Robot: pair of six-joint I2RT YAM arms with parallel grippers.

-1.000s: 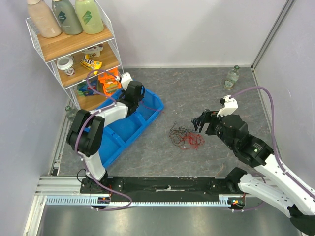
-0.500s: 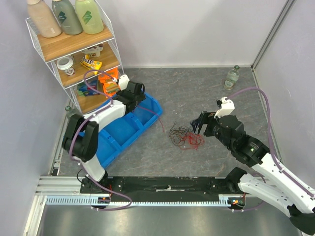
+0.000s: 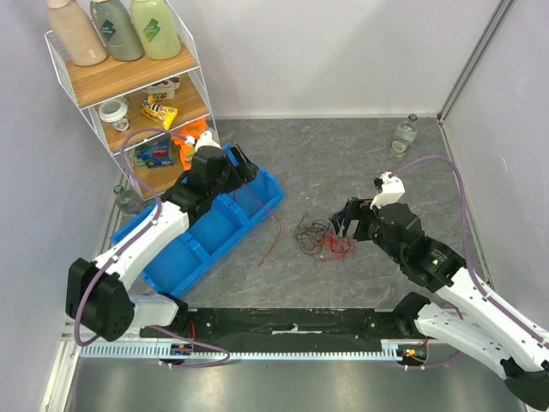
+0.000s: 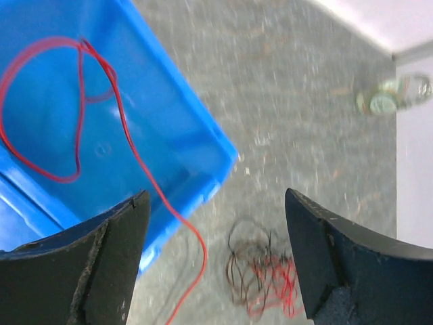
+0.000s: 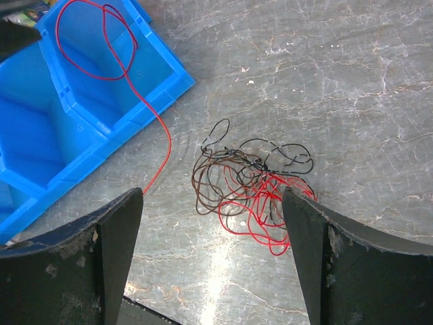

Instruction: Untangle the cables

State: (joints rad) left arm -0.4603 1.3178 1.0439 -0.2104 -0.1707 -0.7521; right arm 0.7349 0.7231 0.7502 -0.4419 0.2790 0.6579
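Red, black and dark brown strands, all hair-thin, make up the cables (image 3: 324,239). They lie in a loose scribble of overlapping loops on the grey marbled floor (image 3: 343,163), just right of centre in the top view. The red loops gather at the lower right of the bunch and the darker ones spread to its left and top.

One separate red strand (image 5: 168,139) coils inside the end compartment of the blue bin (image 3: 214,233). It crosses the bin's rim and trails down onto the floor, where its tip ends near the bunch without touching it.

The left gripper (image 4: 213,203) hangs over the bin's corner with its jaws spread wide and nothing between them. The right gripper (image 5: 211,196) hovers above the bunch, its jaws equally wide and empty, so the tangle shows in the gap between its fingers.

At the upper left of the top view, three bottles (image 3: 111,30) stand on a wire shelf (image 3: 129,79). Two of them carry a pale leaf-like mark, and any lettering is too small to read. A small glass bottle (image 3: 405,133) stands by the wall at the upper right.
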